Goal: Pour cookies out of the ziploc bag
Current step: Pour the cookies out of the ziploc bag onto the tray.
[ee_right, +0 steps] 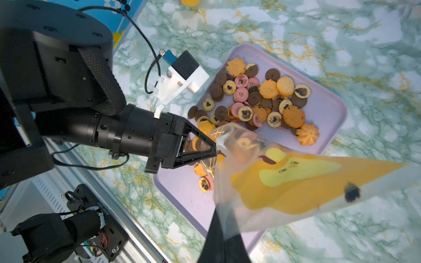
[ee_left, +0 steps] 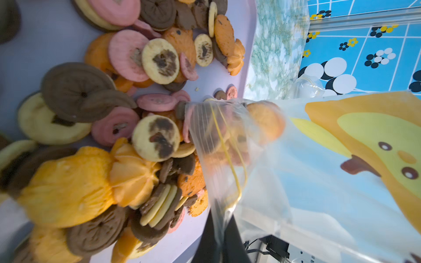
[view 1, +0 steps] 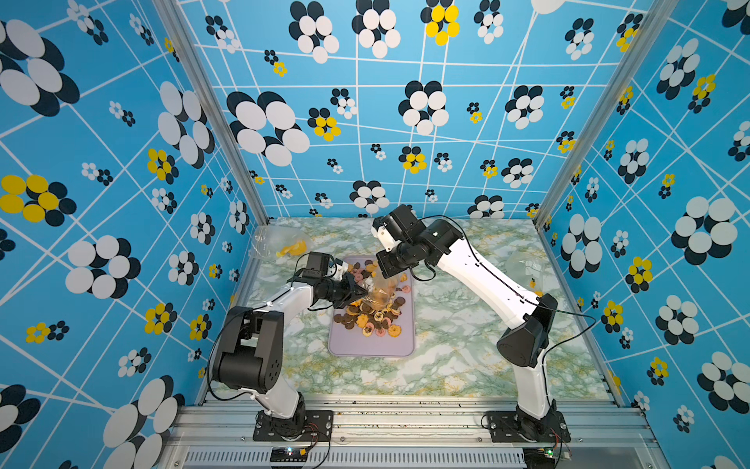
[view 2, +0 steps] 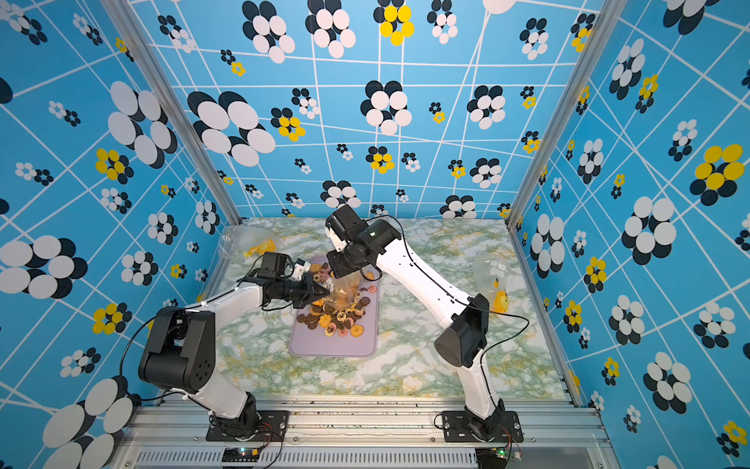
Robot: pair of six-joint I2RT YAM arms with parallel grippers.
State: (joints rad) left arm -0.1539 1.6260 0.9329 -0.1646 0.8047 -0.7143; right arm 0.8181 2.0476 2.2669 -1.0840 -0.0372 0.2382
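While cookies [ee_right: 285,86] lie on the tray [ee_right: 328,111], both jaws clamp the ziploc bag [ee_right: 296,182]

A rectangular lavender tray [view 1: 371,346] lay flat near the middle of the green-and-gold marbled table [view 1: 454,365]. A spare clear bag [view 1: 280,243] with yellow print lay at the far left corner, well apart from a second clear bag [view 1: 526,271] beside the right wall. Blue flower-patterned walls [view 1: 101,162] enclosed three sides.
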